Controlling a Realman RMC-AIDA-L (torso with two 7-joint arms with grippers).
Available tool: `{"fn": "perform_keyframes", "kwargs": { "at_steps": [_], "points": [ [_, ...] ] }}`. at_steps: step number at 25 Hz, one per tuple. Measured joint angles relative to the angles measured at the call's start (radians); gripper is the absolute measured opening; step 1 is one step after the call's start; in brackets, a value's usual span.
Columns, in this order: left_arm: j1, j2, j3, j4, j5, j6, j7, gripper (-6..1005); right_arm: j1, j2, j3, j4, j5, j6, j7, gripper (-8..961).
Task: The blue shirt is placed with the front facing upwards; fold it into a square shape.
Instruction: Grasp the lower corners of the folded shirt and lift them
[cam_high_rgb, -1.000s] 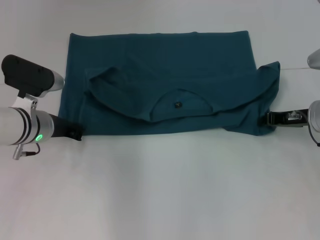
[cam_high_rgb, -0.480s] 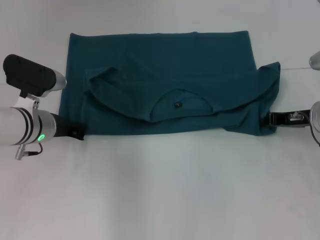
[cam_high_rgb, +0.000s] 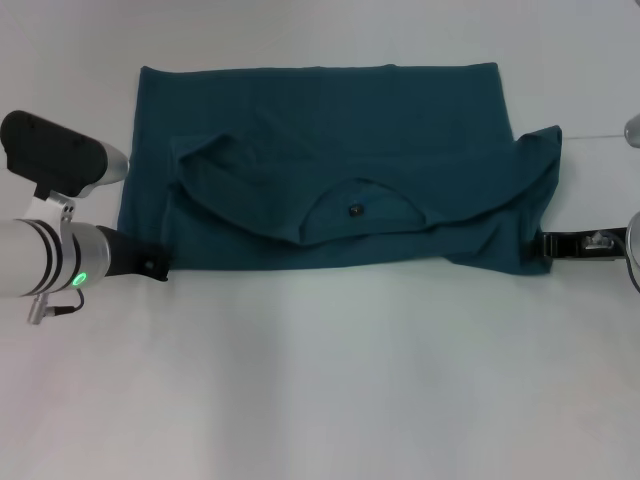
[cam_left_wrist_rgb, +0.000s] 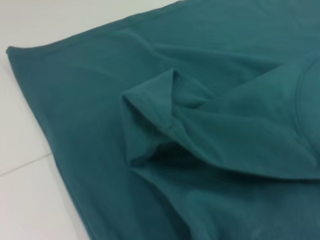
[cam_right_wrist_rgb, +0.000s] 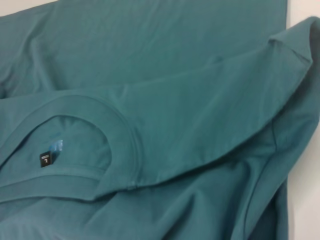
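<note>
Head view shows the left hand (cam_high_rgb: 155, 266) low at the near corner of the dark teal-blue cotton short-sleeved shirt (cam_high_rgb: 330, 130), and the right hand (cam_high_rgb: 548, 246) at the opposite near corner, touching the bunched sleeve. Whether either hand is gripping cloth or has let go, I cannot tell. Beyond them the shirt lies folded once on the white surface (cam_high_rgb: 330, 380), neckline and small dark tag (cam_high_rgb: 353, 210) facing up. If either hand draws back with fabric caught, the fold would drag open. That rumpled sleeve beside the right hand could leave the square lopsided.
</note>
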Motion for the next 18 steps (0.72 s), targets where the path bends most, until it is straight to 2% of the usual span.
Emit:
{"fn": "perform_keyframes", "kwargs": {
  "at_steps": [7, 11, 18],
  "points": [
    [0.022, 0.001, 0.000, -0.004, 0.000, 0.000, -0.002, 47, -0.053, 0.039, -0.001, -0.097, 0.000, -0.046, -0.004, 52],
    [0.039, 0.001, -0.001, -0.016, 0.000, 0.001, -0.002, 48, -0.069, 0.045, -0.002, -0.111, 0.000, -0.058, -0.008, 51],
    [0.088, -0.014, -0.002, -0.092, 0.000, 0.023, -0.002, 48, -0.083, 0.051, -0.001, -0.116, 0.003, -0.062, -0.027, 50]
  ]
}}
